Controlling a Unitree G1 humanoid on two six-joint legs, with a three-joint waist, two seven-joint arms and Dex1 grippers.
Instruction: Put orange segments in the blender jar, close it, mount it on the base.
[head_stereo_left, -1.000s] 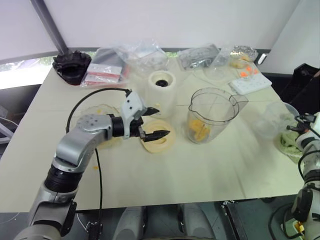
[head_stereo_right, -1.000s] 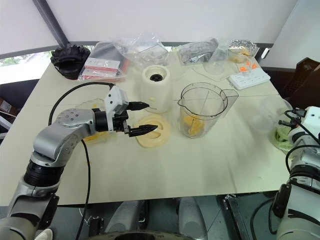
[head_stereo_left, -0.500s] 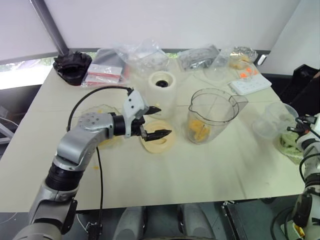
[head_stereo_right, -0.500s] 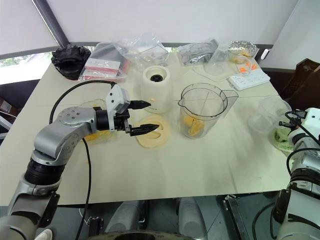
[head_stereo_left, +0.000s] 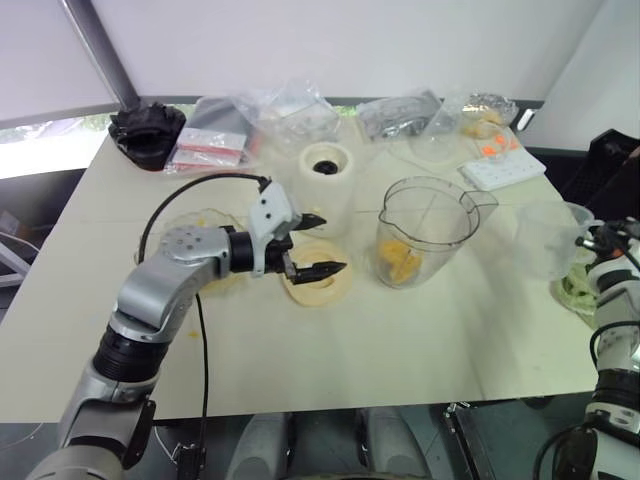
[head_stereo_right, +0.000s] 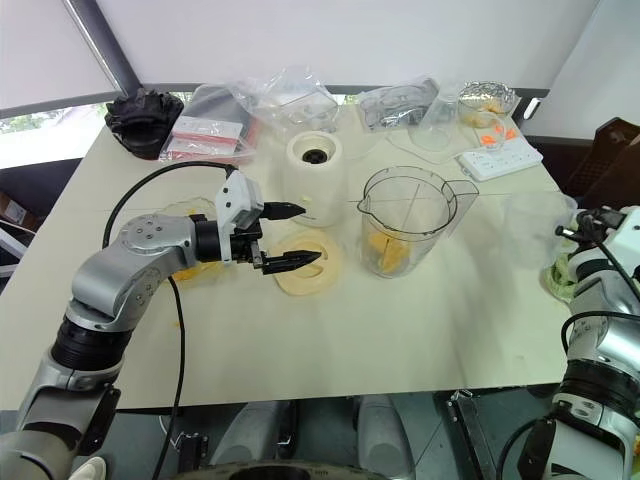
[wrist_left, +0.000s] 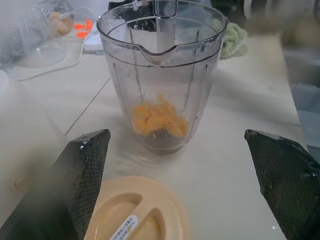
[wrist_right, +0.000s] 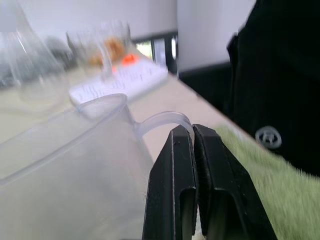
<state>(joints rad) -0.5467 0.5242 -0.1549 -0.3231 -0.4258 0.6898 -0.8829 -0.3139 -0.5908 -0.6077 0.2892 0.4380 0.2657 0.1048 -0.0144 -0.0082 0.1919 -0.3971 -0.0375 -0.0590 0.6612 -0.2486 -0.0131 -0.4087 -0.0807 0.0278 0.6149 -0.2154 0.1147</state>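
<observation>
On the cream table (head_stereo_left: 330, 350), our left gripper (head_stereo_left: 318, 244) hovers with jaws spread wide over the flat cream lid (head_stereo_left: 316, 283), holding nothing. Beyond it stands the blender jar (head_stereo_left: 425, 230), orange segments (wrist_left: 159, 117) at its bottom, beside the base (head_stereo_left: 326, 183). Our right gripper (wrist_right: 193, 131) pinches a clear cup's handle (wrist_right: 162, 121) at the table's right edge.

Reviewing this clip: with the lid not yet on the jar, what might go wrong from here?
The open left gripper hovers over the flat cream lid, close beside the base; a sideways move might bump it. The right gripper is shut on the thin handle of a clear measuring cup at the table's right edge; it could swing or slip off. The blender jar is uncovered, with orange segments inside.
</observation>
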